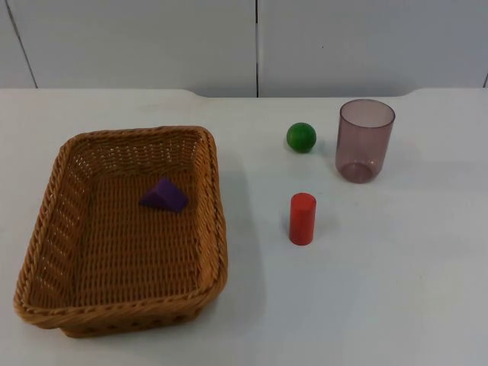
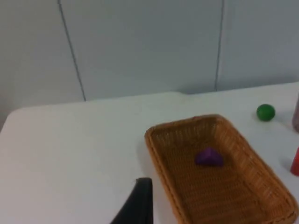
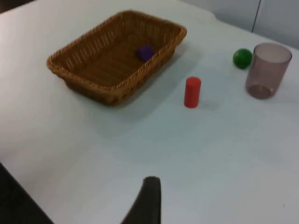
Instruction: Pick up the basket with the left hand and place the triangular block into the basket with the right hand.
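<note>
A woven basket [image 1: 206, 229] sits flat on the white table [image 1: 381, 305], nearest the top camera, with the purple triangular block [image 1: 164, 196] already lying on its floor, toward the back. Neither arm reaches into the top view; the left gripper [image 2: 140, 205] hangs back from the basket's near corner and the right gripper [image 3: 148, 200] waits well away from everything, and whether either claw is released or clenched cannot be told.

By the look of it the block is delivered and the basket set down, so the step in hand is keeping clear: both arms should hold off above the table so the wicker rim is not nudged.

The count: one basket, one purple block, one red cylinder [image 1: 302, 219] standing upright just right of the basket, one green ball [image 1: 301, 137] farther back, and one upright tinted cup [image 1: 364, 141] beside the ball.
</note>
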Controlling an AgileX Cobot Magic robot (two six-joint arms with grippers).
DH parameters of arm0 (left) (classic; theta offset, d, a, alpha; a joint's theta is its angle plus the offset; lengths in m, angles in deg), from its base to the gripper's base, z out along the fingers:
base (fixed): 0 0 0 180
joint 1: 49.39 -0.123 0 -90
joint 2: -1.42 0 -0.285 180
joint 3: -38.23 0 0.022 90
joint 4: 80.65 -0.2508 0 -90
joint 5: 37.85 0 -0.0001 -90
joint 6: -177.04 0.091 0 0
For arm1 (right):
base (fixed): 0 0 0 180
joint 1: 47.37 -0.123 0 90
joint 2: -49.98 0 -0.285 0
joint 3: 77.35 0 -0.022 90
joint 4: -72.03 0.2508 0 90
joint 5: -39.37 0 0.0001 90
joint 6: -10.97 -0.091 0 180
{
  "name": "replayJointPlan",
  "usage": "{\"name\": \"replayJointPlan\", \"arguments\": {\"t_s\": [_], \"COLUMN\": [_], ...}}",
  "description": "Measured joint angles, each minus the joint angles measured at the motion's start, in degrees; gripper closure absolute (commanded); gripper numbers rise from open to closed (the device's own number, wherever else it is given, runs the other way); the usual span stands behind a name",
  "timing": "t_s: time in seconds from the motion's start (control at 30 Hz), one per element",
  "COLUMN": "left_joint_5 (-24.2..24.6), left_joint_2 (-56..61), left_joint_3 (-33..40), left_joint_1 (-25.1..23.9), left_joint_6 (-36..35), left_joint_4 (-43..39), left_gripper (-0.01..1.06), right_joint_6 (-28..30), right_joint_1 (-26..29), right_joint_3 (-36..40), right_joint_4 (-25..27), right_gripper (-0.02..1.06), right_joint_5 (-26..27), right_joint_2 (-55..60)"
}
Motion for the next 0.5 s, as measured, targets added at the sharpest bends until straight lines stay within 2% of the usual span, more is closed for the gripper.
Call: {"name": "replayJointPlan", "arguments": {"t_s": [0.1, 0.2, 0.27, 0.5], "left_joint_5": [0.3, 0.4, 0.5, 0.8], "left_joint_2": [0.0, 0.0, 0.0, 0.0], "left_joint_3": [1.3, 5.9, 8.8, 11.8], "left_joint_1": [0.0, 0.0, 1.2, 4.5], "left_joint_6": [-1.8, -3.4, -3.8, -4.5], "left_joint_4": [-1.3, -2.5, -3.3, -7.6], "left_gripper": [0.12, 0.12, 0.12, 0.12], "right_joint_6": [0.0, -0.3, -0.5, -0.6], "right_joint_1": [0.0, 0.0, 0.0, 0.0], "right_joint_3": [0.4, 1.7, 2.1, 2.2], "right_joint_4": [-0.2, -0.2, -0.2, -0.2], "right_gripper": [0.25, 0.25, 0.25, 0.25], "right_joint_5": [-0.1, -0.1, 0.0, 0.4], "right_joint_2": [0.0, 0.0, 0.0, 0.0]}}
